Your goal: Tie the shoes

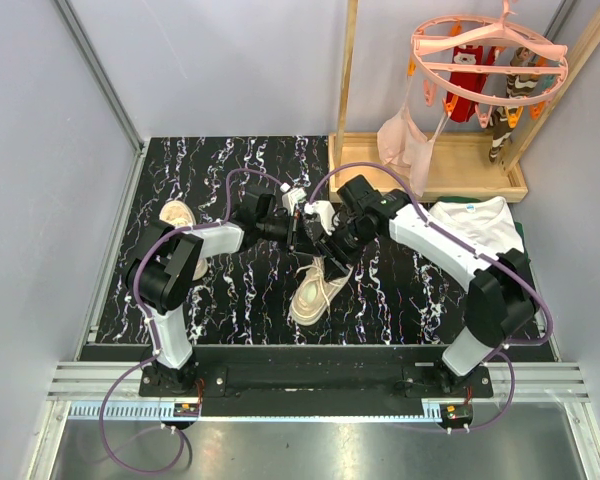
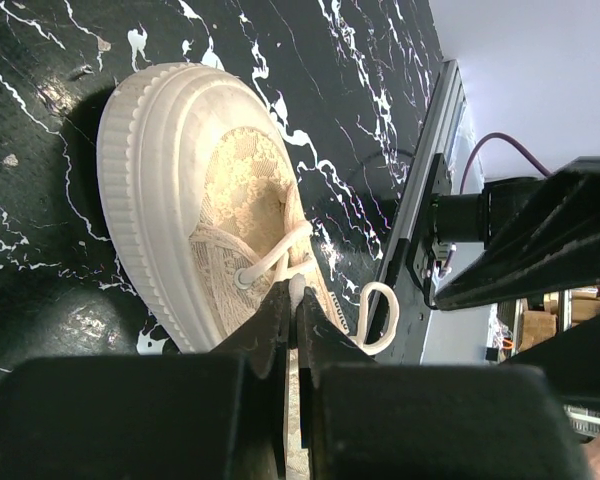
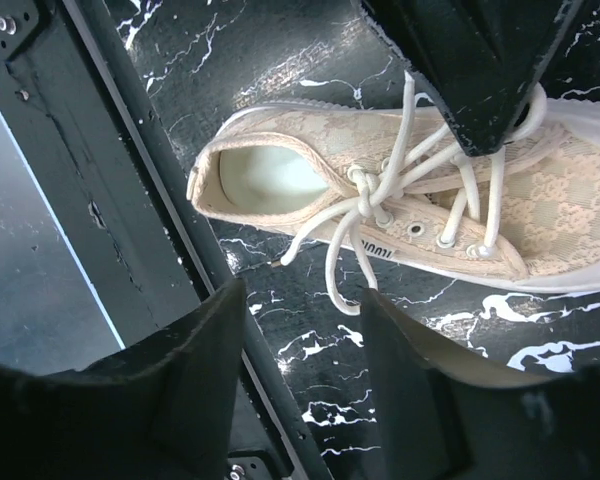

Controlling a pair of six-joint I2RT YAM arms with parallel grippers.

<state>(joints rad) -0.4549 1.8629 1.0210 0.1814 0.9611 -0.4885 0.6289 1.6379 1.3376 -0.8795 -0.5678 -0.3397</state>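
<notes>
One beige lace-up shoe [image 1: 315, 288] lies mid-table on the black marbled top; the other shoe [image 1: 180, 215] sits at the left behind my left arm. My left gripper [image 2: 298, 292] is shut on a white lace above the shoe [image 2: 210, 200], and a free lace loop [image 2: 380, 315] hangs beside it. In the right wrist view the shoe [image 3: 540, 220] sits upright with a loose knot [image 3: 365, 195] near the top eyelets. My right gripper [image 3: 305, 320] hovers open just below the lace ends, nothing between its fingers. The left gripper's black fingers [image 3: 480, 70] pinch the lace above.
A wooden rack [image 1: 430, 165] stands at the back right with a pink round hanger [image 1: 485, 55] and hanging clothes. A white shirt [image 1: 475, 225] lies at the right. The table's black front rail [image 3: 130, 200] runs close beside the shoe's heel.
</notes>
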